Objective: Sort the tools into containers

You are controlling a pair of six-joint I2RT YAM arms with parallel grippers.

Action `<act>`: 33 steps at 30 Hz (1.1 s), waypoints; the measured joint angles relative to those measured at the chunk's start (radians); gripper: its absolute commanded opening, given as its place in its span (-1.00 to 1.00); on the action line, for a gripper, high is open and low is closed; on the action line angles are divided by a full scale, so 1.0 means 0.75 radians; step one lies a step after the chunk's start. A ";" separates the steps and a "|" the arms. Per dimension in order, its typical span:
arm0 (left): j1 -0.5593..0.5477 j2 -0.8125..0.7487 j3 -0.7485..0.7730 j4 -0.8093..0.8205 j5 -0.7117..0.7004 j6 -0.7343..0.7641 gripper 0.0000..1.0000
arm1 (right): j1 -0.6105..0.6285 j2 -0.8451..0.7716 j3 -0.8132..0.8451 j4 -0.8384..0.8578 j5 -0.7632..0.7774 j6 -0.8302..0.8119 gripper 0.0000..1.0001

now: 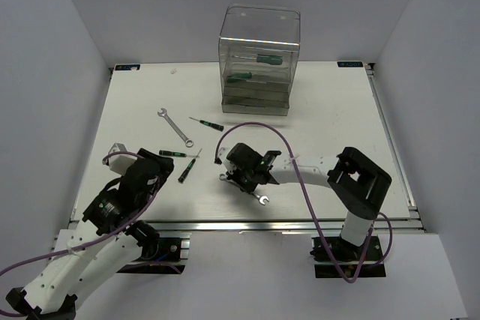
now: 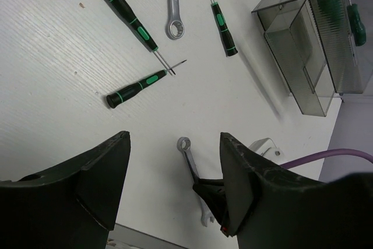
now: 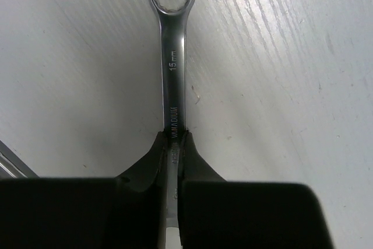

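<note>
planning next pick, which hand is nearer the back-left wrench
Left. Left hand hangs open just nearside of the back-left wrench; right hand, farther right, grips the front wrench.

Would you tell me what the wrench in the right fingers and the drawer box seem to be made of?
The wrench looks like polished steel: mirror-bright, stamped "vanadium". The box seems clear glossy plastic: screwdrivers inside show through its walls.
</note>
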 measured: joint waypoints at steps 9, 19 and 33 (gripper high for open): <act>0.000 -0.004 0.000 -0.013 0.000 -0.010 0.44 | -0.096 0.011 0.057 -0.110 -0.127 -0.084 -1.00; 0.000 -0.002 -0.001 -0.011 0.000 -0.011 0.43 | -0.157 -0.090 0.139 -0.183 -0.215 -0.228 -1.00; 0.000 0.086 -0.015 0.085 0.004 0.005 0.43 | -0.500 0.003 0.667 -0.312 -0.232 -0.542 -1.00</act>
